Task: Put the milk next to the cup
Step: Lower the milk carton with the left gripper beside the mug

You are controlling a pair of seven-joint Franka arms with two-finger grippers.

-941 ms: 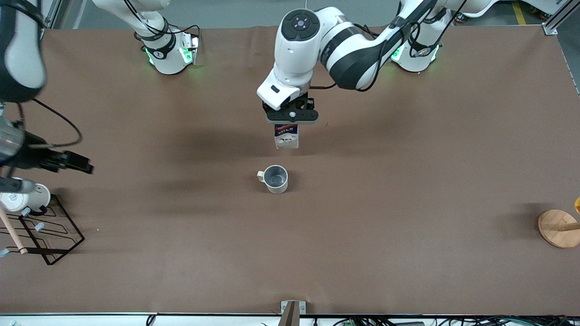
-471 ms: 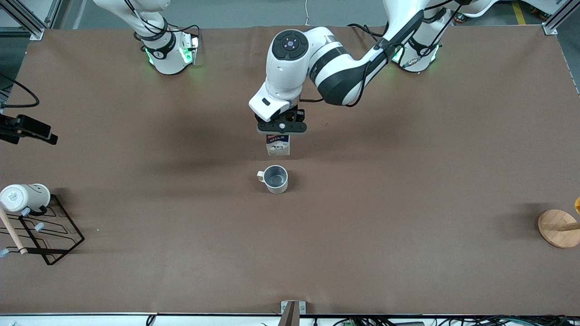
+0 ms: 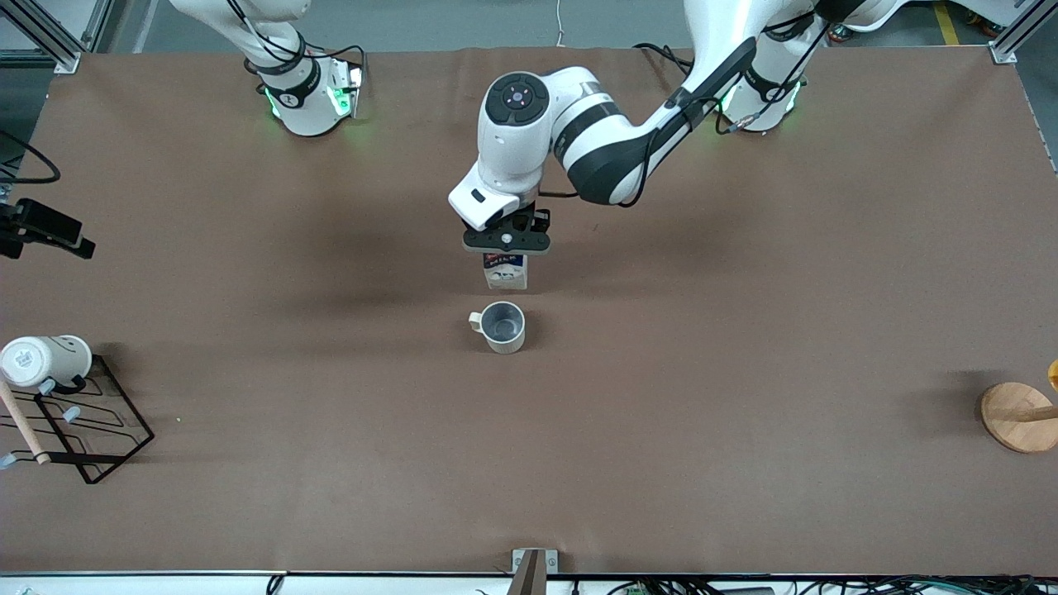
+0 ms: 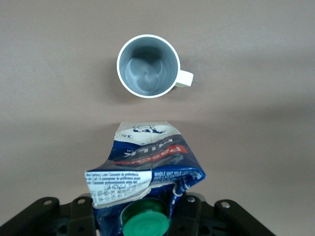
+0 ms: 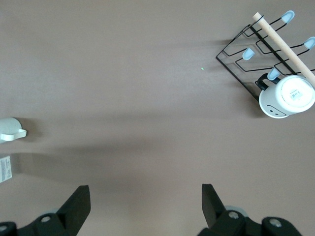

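Note:
The milk (image 3: 505, 273) is a dark blue and white carton with a green cap. It hangs upright in my left gripper (image 3: 506, 241), which is shut on its top. It is low over the table, just farther from the front camera than the cup (image 3: 501, 326). I cannot tell if it touches the table. The left wrist view shows the milk (image 4: 147, 164) in my left gripper (image 4: 142, 216), with a small gap to the beige-grey cup (image 4: 147, 66). My right gripper (image 3: 50, 231) waits open and empty over the right arm's end of the table (image 5: 145, 196).
A cream-white mug (image 3: 45, 359) hangs on a black wire rack (image 3: 107, 438) near the right arm's end, with a wooden stick (image 3: 21, 430) across it. A round wooden base (image 3: 1021, 417) stands at the left arm's end.
My left gripper has come down with the milk and shifted slightly toward the right arm's end, closer to the cup. My right arm has pulled back toward its end of the table.

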